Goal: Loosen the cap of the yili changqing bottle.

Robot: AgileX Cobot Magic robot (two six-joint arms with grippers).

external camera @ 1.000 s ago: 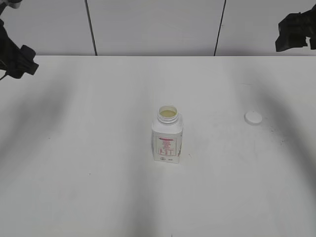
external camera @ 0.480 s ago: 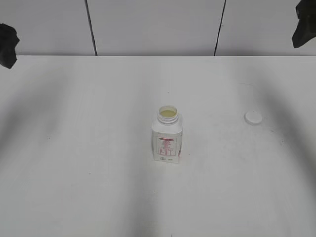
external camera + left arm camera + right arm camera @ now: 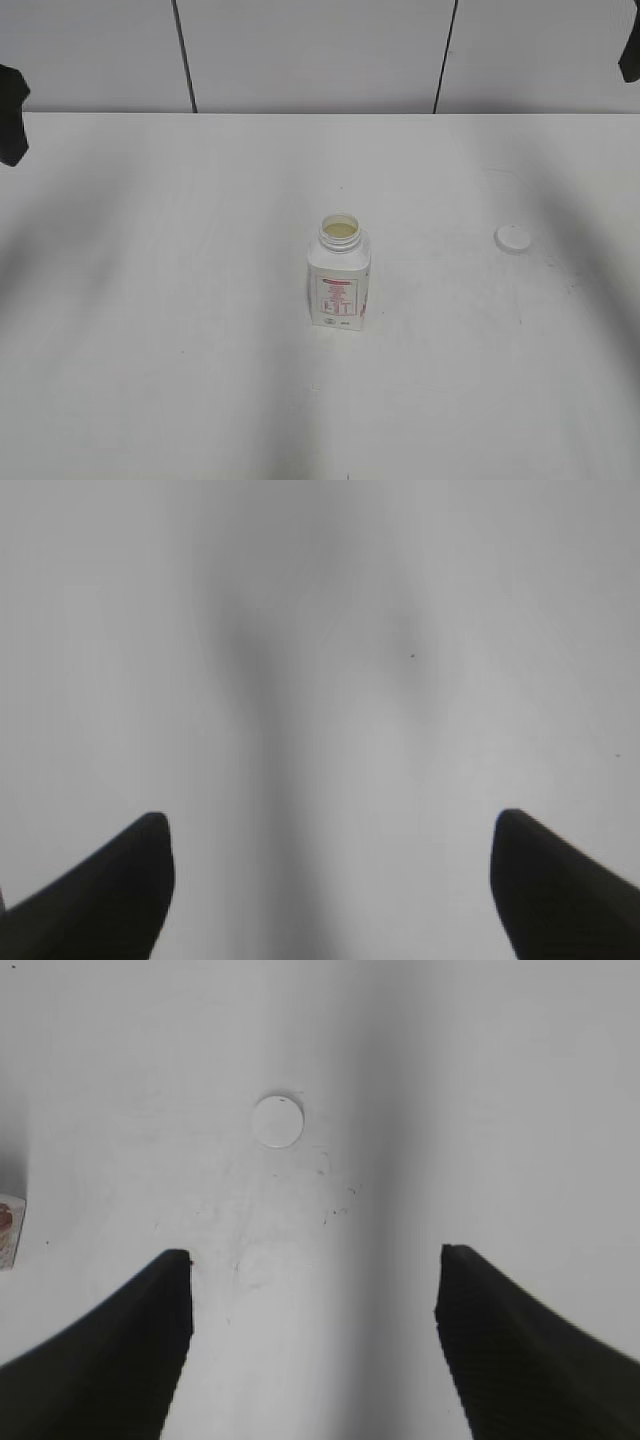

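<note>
The yili changqing bottle stands upright near the middle of the white table, its neck open and uncapped. The cap lies flat on the table to the bottle's right, apart from it. It also shows in the right wrist view, with a corner of the bottle at the left edge. My left gripper is open and empty over bare table. My right gripper is open and empty, high above the table short of the cap. In the exterior view only dark bits of the arms show at the left and right edges.
The white table runs back to a panelled wall with dark seams. Soft arm shadows fall across the table on both sides.
Both arms have drawn back toward the outer edges of the exterior view; the right one has almost left it. The bottle and cap have not moved.
</note>
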